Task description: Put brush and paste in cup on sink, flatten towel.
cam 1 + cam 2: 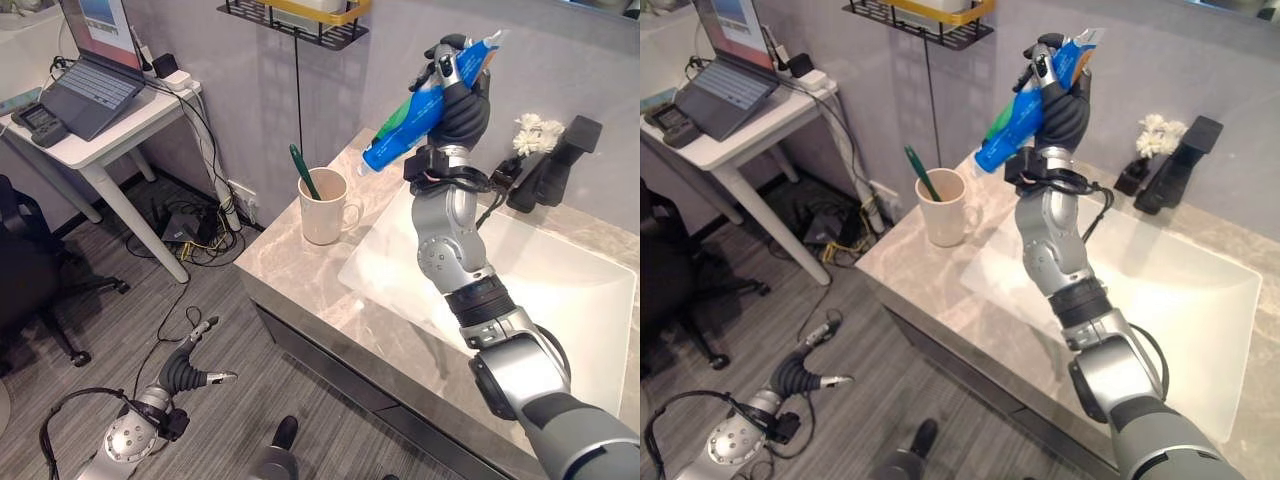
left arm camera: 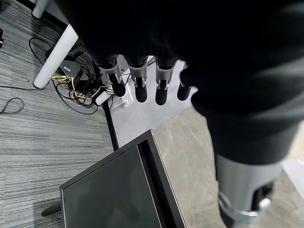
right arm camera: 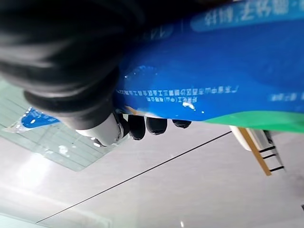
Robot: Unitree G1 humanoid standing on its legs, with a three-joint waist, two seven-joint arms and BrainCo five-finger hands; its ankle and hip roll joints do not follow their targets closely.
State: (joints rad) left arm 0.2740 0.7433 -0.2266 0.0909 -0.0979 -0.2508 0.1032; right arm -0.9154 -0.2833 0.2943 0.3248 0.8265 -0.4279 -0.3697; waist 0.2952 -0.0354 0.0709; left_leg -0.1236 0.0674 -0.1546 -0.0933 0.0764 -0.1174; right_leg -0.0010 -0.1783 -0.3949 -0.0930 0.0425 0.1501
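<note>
1. Paste tube [image 1: 425,105]: blue and green, held high above the worktop [image 1: 300,275] in the right hand [image 1: 462,95], fingers curled round its mid-body. Cap end points down-left toward the cup [image 1: 325,207]; crimped tail sticks up past the hand.
2. Handling, my read: light, soft-walled, glossy skin. It will dent under squeeze and could slip along its length if the grip loosens. The shoulder by the cap looks like the stiffest part; the flat tail is floppy.
3. Present hold is mid-body, which looks fine for carrying. A hard squeeze risks buckling the tube or pushing paste at the cap, so moderate force seems right.
4. Cup: white mug with handle, upright on the worktop near its left end, just beside the sink basin [image 1: 560,290]. The green brush [image 1: 304,172] already stands in it, leaning. The mouth is partly taken, so the tube should go in cap first, beside the brush. The mug looks light enough to tip if knocked at the rim.
5. Left hand [image 1: 190,365]: raised in front of the cabinet, well apart from the worktop, fingers relaxed and spread, holding nothing. The left wrist view confirms straight fingers.
6. Towel: can't pick it out in these views.
</note>
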